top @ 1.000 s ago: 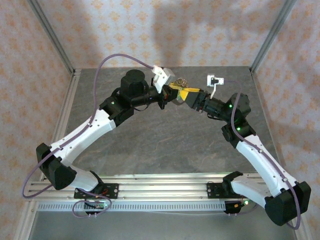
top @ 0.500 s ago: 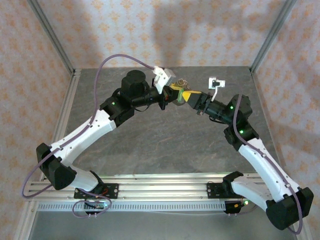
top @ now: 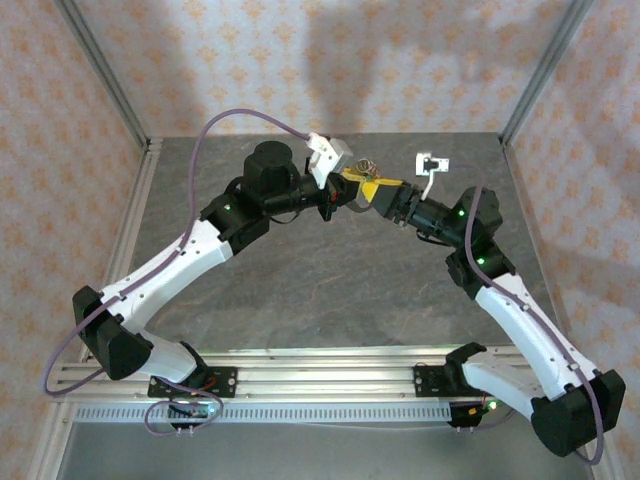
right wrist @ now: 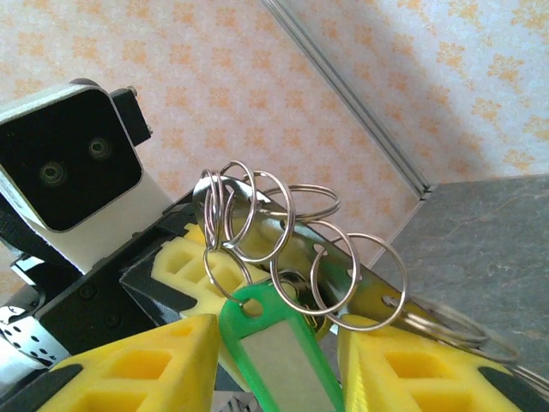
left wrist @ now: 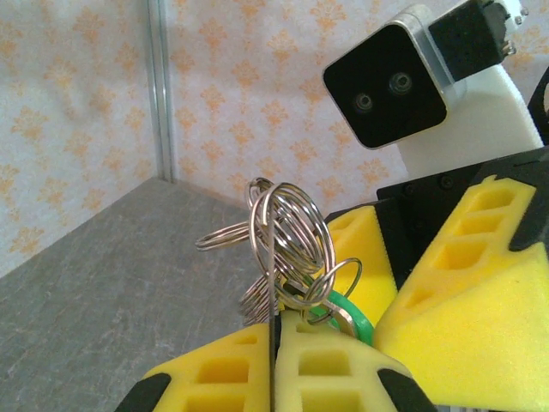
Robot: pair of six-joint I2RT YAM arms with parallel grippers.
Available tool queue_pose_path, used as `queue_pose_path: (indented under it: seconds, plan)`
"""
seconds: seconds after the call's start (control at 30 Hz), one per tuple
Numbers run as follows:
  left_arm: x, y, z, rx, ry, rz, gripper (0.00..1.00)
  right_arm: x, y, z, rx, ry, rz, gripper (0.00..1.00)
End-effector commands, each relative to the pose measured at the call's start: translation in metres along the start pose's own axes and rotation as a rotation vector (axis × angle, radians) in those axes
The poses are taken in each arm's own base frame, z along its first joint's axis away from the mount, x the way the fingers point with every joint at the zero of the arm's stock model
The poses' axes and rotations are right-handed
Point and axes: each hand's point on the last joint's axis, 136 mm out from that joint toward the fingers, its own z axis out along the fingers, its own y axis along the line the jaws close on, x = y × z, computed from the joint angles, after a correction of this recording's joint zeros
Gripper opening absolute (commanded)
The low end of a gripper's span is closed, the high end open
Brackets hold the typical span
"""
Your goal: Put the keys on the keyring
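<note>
- 2 pincers, meeting in the air over the back middle of the table (top: 320, 290), tips almost touching.
- My left pincer (left wrist: 274, 343): yellow pads pressed together, clamped on the ring bunch (left wrist: 287, 236). The rings stick up out of the seam between the pads.
- My right pincer (right wrist: 276, 328): pads apart, with the green tag (right wrist: 283, 365) filling the gap between them. I cannot tell whether they squeeze it or just flank it.
- 1 ring bunch of silver split rings. I count at least 7 loops in the right wrist view, but they overlap, so the exact number is unclear.
- 1 green tag: a plastic frame with a pale insert, its top eyelet threaded on one of the lower rings.
- 1 flat brassy metal piece (right wrist: 369, 287) with a hole, lying behind the lower rings. I cannot tell if it is a key.
- 2 wrist camera blocks: left wrist camera (right wrist: 69, 167) and right wrist camera (left wrist: 386, 86), each seen from the opposite wrist.
- From the top view, the ring bunch sits just above the spot where the two pincers join.
- Vs one second ago: my right arm has barely moved, with about as much yellow pad showing between the pincers.
- Left arm and ring bunch are in the same place as before.
</note>
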Motion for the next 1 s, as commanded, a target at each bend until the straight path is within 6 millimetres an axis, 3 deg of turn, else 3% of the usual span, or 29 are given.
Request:
queue_pose_path:
  seconds: [0.0,0.13,0.3,0.53,0.97]
  plan:
    - [-0.019,-0.010,-0.007,0.036,-0.059,0.045,0.00,-0.010,0.018,0.002,-0.081,-0.030,-0.017,0.41]
    - [-0.019,-0.010,-0.006,0.037,-0.058,0.045,0.00,-0.009,0.013,0.005,-0.074,-0.031,-0.004,0.39]
    - [-0.018,-0.009,-0.006,0.032,-0.055,0.043,0.00,-0.007,0.012,0.003,-0.065,-0.027,-0.007,0.26]
    - [-0.015,-0.006,-0.004,0.017,-0.046,0.041,0.00,-0.008,0.015,-0.004,-0.039,-0.032,-0.031,0.15]
    - [-0.011,0.006,-0.006,-0.056,-0.027,0.054,0.00,-0.019,0.031,-0.017,-0.021,-0.055,-0.084,0.15]
